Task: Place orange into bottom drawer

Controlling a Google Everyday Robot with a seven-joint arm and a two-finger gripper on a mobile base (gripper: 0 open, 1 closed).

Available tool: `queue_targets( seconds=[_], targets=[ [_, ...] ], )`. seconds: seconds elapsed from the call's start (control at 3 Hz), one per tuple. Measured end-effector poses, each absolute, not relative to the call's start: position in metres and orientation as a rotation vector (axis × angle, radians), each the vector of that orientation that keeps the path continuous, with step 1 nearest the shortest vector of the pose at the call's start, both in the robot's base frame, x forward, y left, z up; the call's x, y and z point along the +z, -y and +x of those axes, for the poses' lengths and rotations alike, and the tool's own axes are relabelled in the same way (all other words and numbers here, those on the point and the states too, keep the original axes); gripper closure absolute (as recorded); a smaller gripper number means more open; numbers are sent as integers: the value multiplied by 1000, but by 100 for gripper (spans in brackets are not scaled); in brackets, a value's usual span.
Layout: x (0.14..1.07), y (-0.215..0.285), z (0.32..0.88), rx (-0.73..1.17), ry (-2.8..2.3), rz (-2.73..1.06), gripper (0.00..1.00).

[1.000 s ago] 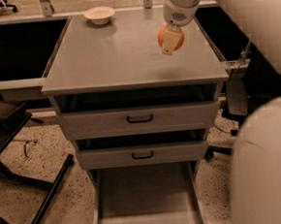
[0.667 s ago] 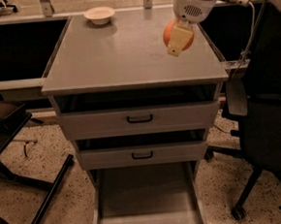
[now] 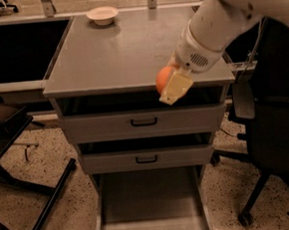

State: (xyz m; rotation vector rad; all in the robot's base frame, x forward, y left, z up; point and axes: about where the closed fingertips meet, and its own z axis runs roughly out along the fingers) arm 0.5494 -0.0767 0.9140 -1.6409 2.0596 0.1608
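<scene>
My gripper (image 3: 171, 85) is shut on the orange (image 3: 163, 78), a small round bright fruit. It holds the orange in the air at the front edge of the grey cabinet top (image 3: 129, 48), right of centre, above the two upper drawers. One pale finger (image 3: 176, 87) covers the orange's right side. The bottom drawer (image 3: 150, 206) is pulled out far toward the camera, a wide flat grey tray with low side walls, and nothing shows in it. The white arm comes in from the upper right.
A shallow cream bowl (image 3: 102, 14) sits at the back left of the cabinet top. The two upper drawers (image 3: 144, 122) with black handles are slightly open. A black office chair (image 3: 271, 142) stands to the right. A dark stand with a leg (image 3: 51, 199) lies on the speckled floor at left.
The gripper with the orange has moved forward and down, from over the right back part of the cabinet top to its front edge. The arm now reaches across the upper right.
</scene>
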Motion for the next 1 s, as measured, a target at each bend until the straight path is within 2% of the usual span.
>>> queue_targets(
  seconds=[0.33,1.0],
  targets=[
    [868,53,549,295,-1991,-1653,100],
    [836,47,538,365,-2026,-1596,100]
  ],
)
